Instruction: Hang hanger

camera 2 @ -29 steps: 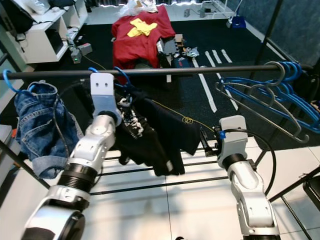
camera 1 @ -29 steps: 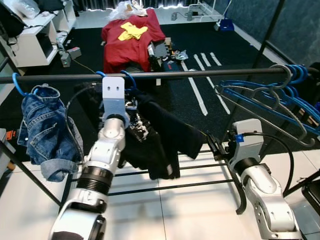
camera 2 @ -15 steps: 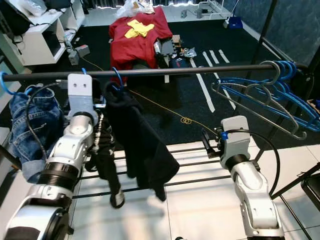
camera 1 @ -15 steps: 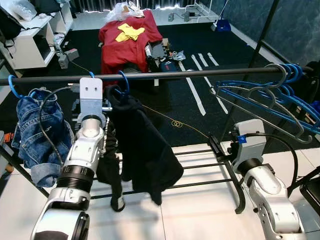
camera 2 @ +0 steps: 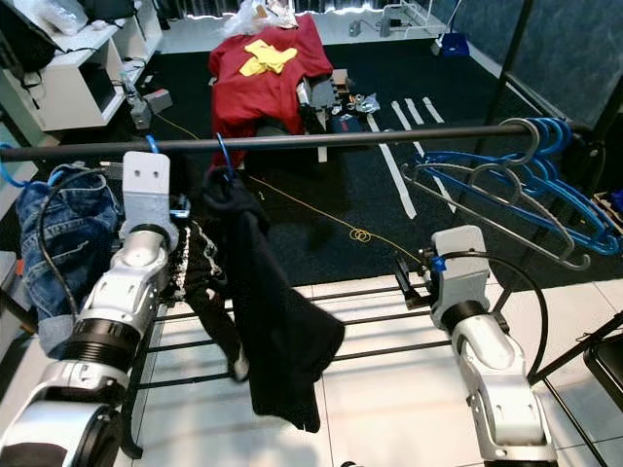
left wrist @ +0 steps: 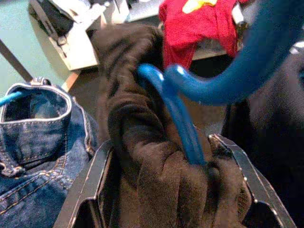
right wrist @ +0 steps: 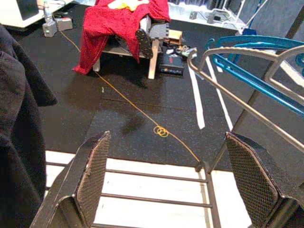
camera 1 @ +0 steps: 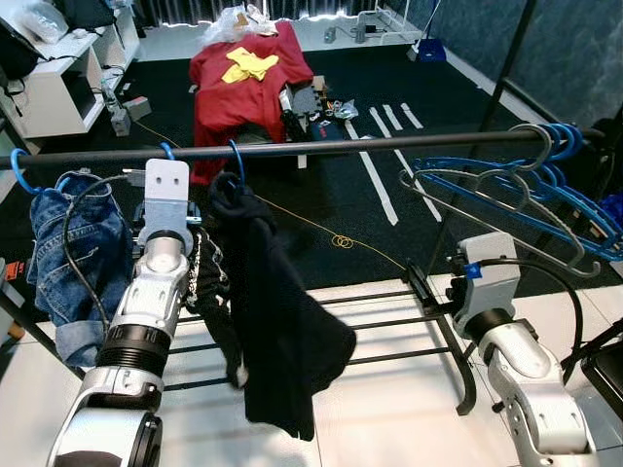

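A black garment (camera 1: pixel 277 321) hangs on a blue hanger (left wrist: pixel 183 123), whose hook (camera 1: pixel 237 161) sits over the dark rail (camera 1: pixel 389 146). My left arm (camera 1: pixel 161 263) reaches up just left of it, wrist close under the rail. My left gripper (left wrist: pixel 164 142) is open, with a second dark garment and its own blue hanger between its fingers (left wrist: pixel 95 175). Low on the right, my right gripper (right wrist: pixel 167 137) is open and holds nothing, with its arm (camera 1: pixel 506 341) below the rail near the rack's base.
Denim jeans (camera 1: pixel 73 233) hang on a blue hanger at the rail's left end. Several bare blue and grey hangers (camera 1: pixel 516 190) crowd the right end. The rack's base bars (camera 1: pixel 389 321) cross the white floor. Beyond lie a red cloth (camera 1: pixel 243 73) and a white shelf (camera 1: pixel 49 92).
The black garment has swung down from lying spread to the right and now hangs straight. My left arm has slid left along the rail. The right arm has barely moved.
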`<state>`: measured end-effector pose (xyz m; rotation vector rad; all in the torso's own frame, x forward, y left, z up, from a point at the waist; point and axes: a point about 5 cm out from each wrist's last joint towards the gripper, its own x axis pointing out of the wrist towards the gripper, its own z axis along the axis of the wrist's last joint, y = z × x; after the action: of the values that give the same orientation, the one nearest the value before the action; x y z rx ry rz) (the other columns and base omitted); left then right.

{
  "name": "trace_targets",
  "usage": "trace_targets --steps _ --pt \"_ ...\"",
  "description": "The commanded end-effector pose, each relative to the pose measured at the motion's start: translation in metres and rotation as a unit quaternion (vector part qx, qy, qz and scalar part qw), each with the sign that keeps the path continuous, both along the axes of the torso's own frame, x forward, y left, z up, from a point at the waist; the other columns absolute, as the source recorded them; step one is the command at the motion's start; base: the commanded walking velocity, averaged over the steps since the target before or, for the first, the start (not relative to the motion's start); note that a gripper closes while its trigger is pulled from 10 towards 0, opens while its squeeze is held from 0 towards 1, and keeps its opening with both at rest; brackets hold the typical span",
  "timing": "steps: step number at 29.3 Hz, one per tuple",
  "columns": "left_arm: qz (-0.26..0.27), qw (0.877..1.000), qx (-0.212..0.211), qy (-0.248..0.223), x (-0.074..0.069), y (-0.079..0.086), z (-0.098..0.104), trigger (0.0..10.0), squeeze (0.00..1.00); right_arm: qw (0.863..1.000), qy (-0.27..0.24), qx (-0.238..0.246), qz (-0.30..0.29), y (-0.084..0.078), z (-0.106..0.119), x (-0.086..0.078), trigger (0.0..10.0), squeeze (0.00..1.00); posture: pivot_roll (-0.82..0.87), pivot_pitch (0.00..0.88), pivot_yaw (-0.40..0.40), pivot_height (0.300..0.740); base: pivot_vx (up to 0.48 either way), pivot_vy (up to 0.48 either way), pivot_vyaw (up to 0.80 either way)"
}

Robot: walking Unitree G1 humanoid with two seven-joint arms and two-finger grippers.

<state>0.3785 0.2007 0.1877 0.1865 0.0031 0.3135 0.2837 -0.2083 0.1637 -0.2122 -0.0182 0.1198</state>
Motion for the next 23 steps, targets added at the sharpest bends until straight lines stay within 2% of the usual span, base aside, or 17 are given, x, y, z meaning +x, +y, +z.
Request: trace_targets --steps 1,7,9,10,11,13,14,18,19,20,21,22,23 --pt "0.011 0.999 0.003 0.047 -0.004 0.014 -0.018 0.0 0.0 1.0 0.0 0.005 -0.003 -0.004 0.002 -0.003 10.0 0.0 -0.09 0.121 0.038 0.74 0.0 0.0 0.0" --pt "0.009 0.999 0.01 0.046 -0.002 0.02 -0.013 0.0 0.0 1.0 -0.003 0.005 -0.002 -0.003 0.004 -0.002 10.0 0.0 -0.09 0.12 0.035 0.74 0.0 0.0 0.0" --pt "0.007 1.0 -0.005 0.011 0.0 0.028 0.001 0.0 0.0 1.0 -0.013 0.018 0.014 0.001 0.009 -0.003 10.0 0.0 -0.09 0.122 0.03 0.74 0.0 0.0 0.0" --pt "0.007 1.0 -0.005 0.011 0.0 0.028 0.001 0.0 0.0 1.0 -0.013 0.018 0.014 0.001 0.009 -0.003 10.0 0.0 -0.09 0.122 0.03 0.74 0.0 0.0 0.0" --pt "-0.008 0.999 -0.023 -0.023 0.0 0.035 0.015 0.0 0.0 0.999 -0.021 0.027 0.026 0.003 0.013 -0.003 10.0 0.0 -0.09 0.122 0.029 0.74 0.0 0.0 0.0" --pt "-0.008 0.999 -0.023 -0.023 0.0 0.035 0.015 0.0 0.0 0.999 -0.021 0.027 0.026 0.003 0.013 -0.003 10.0 0.0 -0.09 0.122 0.029 0.74 0.0 0.0 0.0" --pt "-0.038 0.997 -0.049 -0.053 -0.003 0.044 0.027 0.0 0.0 0.999 -0.022 0.026 0.031 0.004 0.014 -0.003 10.0 0.0 -0.08 0.124 0.024 0.74 0.0 0.0 0.0" --pt "-0.05 0.995 -0.059 -0.062 -0.004 0.048 0.031 0.0 0.0 0.999 -0.021 0.025 0.032 0.004 0.014 -0.003 10.0 0.0 -0.08 0.124 0.023 0.74 0.0 0.0 0.0" --pt "-0.055 0.995 -0.057 -0.067 -0.009 0.064 0.035 0.0 0.0 0.999 -0.02 0.023 0.032 0.003 0.014 -0.003 10.0 0.0 -0.08 0.125 0.018 0.74 0.0 0.0 0.0" --pt "-0.055 0.995 -0.057 -0.067 -0.009 0.064 0.035 0.0 0.0 0.999 -0.02 0.023 0.032 0.003 0.014 -0.003 10.0 0.0 -0.08 0.125 0.018 0.74 0.0 0.0 0.0" --pt "-0.053 0.994 -0.064 -0.072 -0.015 0.081 0.038 0.0 0.0 0.999 -0.018 0.022 0.033 0.002 0.014 -0.002 10.0 0.0 -0.07 0.128 0.011 0.74 0.0 0.0 0.0" --pt "-0.071 0.993 -0.065 -0.068 -0.022 0.093 0.039 0.0 0.0 0.999 -0.017 0.021 0.035 0.002 0.014 -0.001 10.0 0.0 -0.06 0.129 0.005 0.74 0.0 0.0 0.0" --pt "-0.106 0.99 -0.065 -0.069 -0.029 0.096 0.04 0.0 0.0 0.999 -0.015 0.02 0.037 0.003 0.014 0.0 10.0 0.0 -0.06 0.13 0.002 0.74 0.0 0.0 0.0"
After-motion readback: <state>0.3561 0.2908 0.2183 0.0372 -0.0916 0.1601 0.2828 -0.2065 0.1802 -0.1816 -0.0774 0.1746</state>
